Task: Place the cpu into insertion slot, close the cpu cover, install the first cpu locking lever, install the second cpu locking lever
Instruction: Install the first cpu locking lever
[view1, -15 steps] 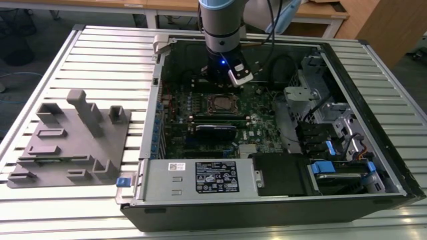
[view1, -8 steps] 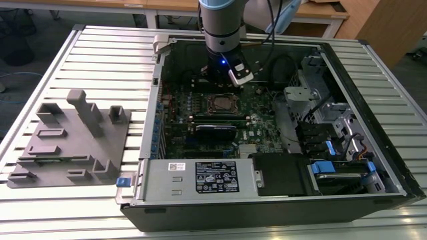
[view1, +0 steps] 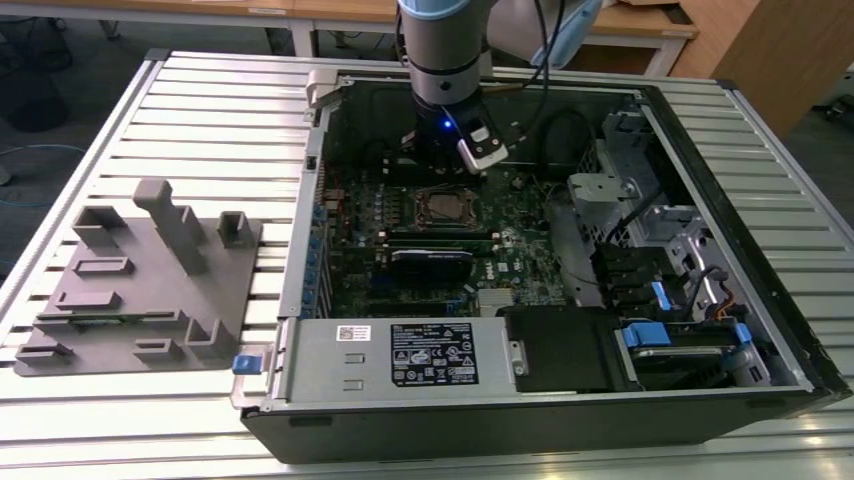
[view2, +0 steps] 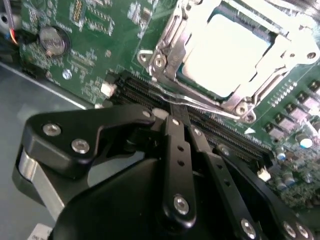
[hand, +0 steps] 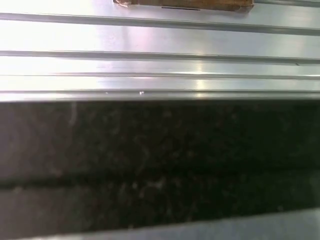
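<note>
The cpu (view2: 230, 50) lies in the insertion slot (view1: 445, 208) on the green board, its pale metal top showing through the window of the cpu cover (view2: 172, 47). The cover lies flat over it. A thin silvery locking lever (view2: 200, 104) runs along the socket's edge that faces the memory slots. My gripper (view2: 174, 114) hangs at that edge with its black fingers (view2: 177, 145) together, tips at the lever; I cannot tell whether they touch it. In the exterior view the gripper (view1: 445, 172) stands inside the open computer case, just beyond the socket.
Long black memory slots (view2: 225, 135) lie between the gripper and the socket. A coin battery (view2: 52, 42) sits on the board. The case walls (view1: 314, 200), power supply (view1: 400, 355) and drive bays (view1: 667, 280) hem in the board. A grey fixture (view1: 147, 280) stands on the ribbed table (hand: 160, 45).
</note>
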